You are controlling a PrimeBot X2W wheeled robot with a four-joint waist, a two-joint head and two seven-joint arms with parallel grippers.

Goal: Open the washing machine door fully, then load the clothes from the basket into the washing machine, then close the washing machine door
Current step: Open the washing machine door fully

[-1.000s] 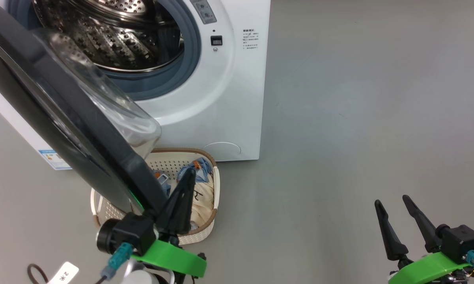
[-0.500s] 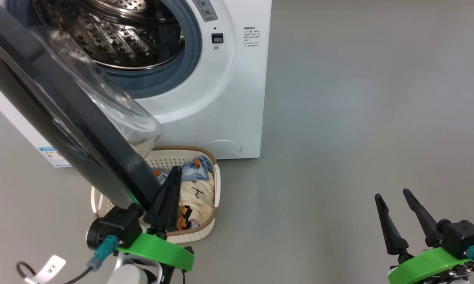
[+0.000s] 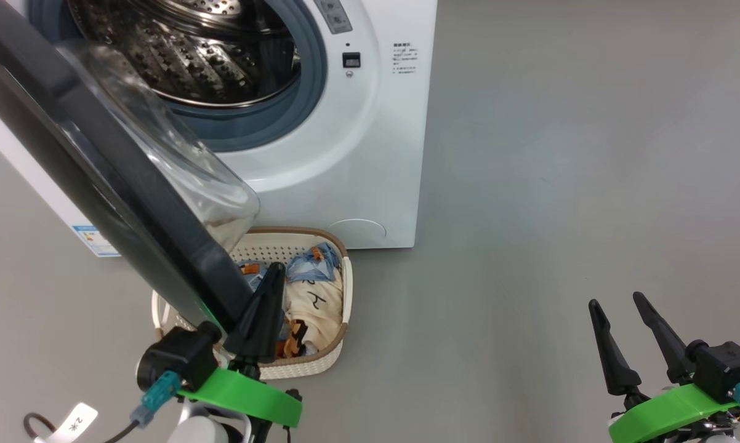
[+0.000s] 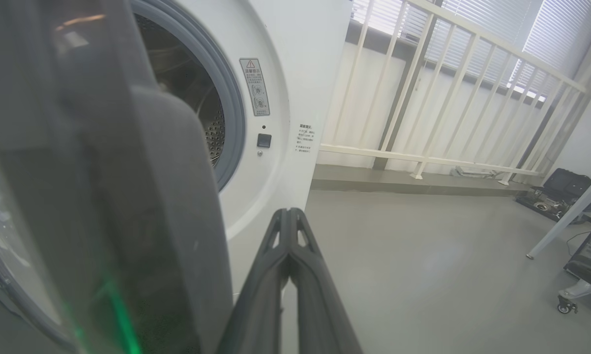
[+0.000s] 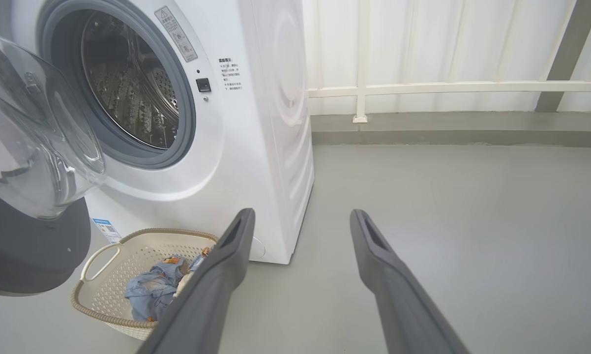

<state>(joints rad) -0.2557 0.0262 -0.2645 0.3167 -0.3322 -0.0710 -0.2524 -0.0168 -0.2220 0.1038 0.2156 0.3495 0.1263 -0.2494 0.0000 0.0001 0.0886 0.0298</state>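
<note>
The washing machine stands at the upper left with its steel drum exposed. The washing machine door hangs open toward me, black rim slanting down, glass bowl bulging inward. My left gripper is shut on nothing, its fingers lying right beside the rim's lower edge; I cannot tell whether they touch. Below it sits the basket with the clothes: a denim bundle and a cream one. My right gripper stands open over bare floor at the lower right, also the right gripper.
Grey floor stretches to the right of the machine. A white railing and blinds run behind it. A black case and a wheeled stand sit far right. A tagged cable lies at my lower left.
The head camera has shifted, so the whole picture slid right. Against the basket, my left gripper moved a little left and back along the door's edge. The right gripper stayed open, barely moving.
</note>
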